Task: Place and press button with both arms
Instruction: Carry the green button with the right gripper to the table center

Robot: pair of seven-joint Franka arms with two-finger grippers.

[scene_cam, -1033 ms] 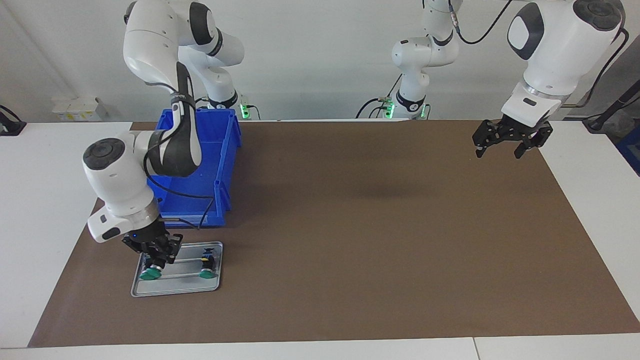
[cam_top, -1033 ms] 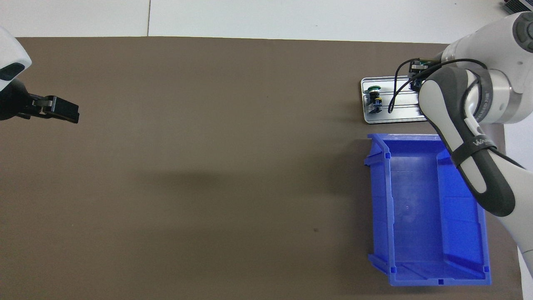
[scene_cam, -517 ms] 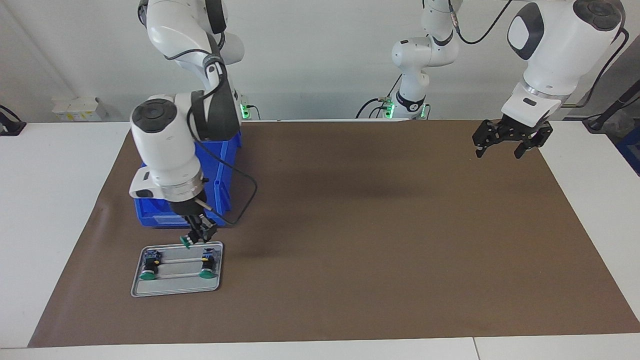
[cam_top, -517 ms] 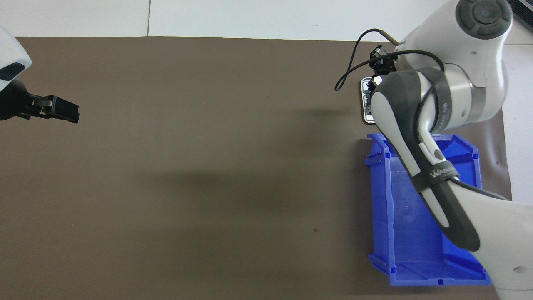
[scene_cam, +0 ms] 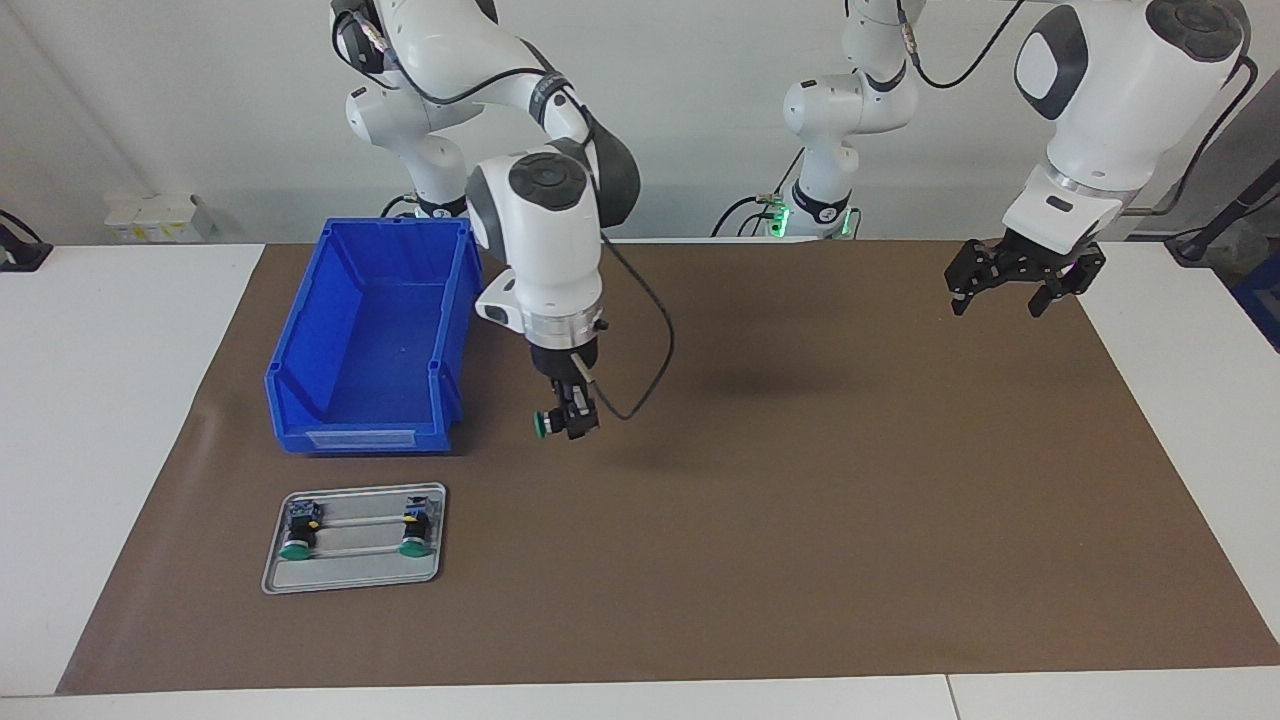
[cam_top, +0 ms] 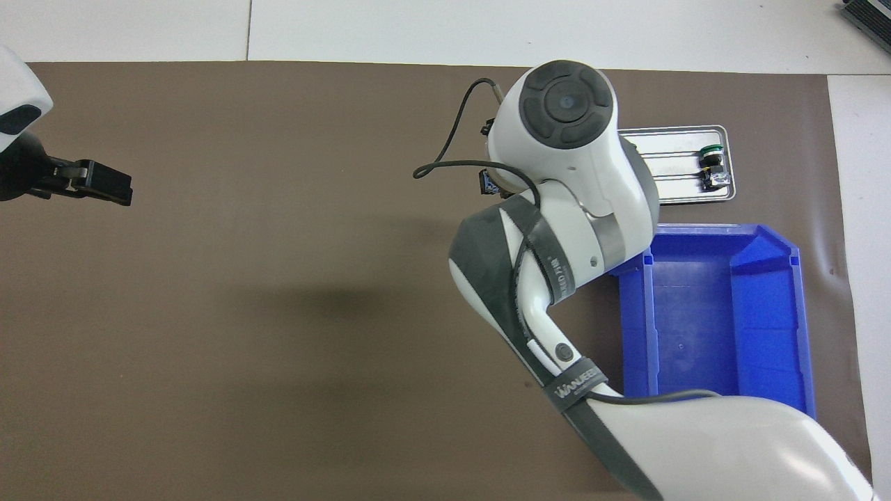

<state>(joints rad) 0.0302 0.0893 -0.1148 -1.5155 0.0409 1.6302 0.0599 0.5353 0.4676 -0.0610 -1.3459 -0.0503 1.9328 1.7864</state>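
Observation:
My right gripper (scene_cam: 568,420) is shut on a green-capped button (scene_cam: 543,424) and holds it in the air over the brown mat (scene_cam: 800,480), beside the blue bin's corner toward the left arm's end. In the overhead view the right arm's wrist hides the held button; only a bit of the gripper (cam_top: 489,182) shows. Two identical buttons (scene_cam: 299,533) (scene_cam: 413,531) lie on a metal tray (scene_cam: 352,572). The overhead view shows one of them (cam_top: 711,165) on the tray (cam_top: 672,193). My left gripper (scene_cam: 1022,285) (cam_top: 97,186) waits open over the mat's edge at the left arm's end.
An empty blue bin (scene_cam: 300,390) (cam_top: 635,327) stands nearer to the robots than the tray, at the right arm's end. White table (scene_cam: 100,400) surrounds the mat.
My right gripper has lifted a button off the tray and carried it past the bin toward the table's middle. The left arm has not moved.

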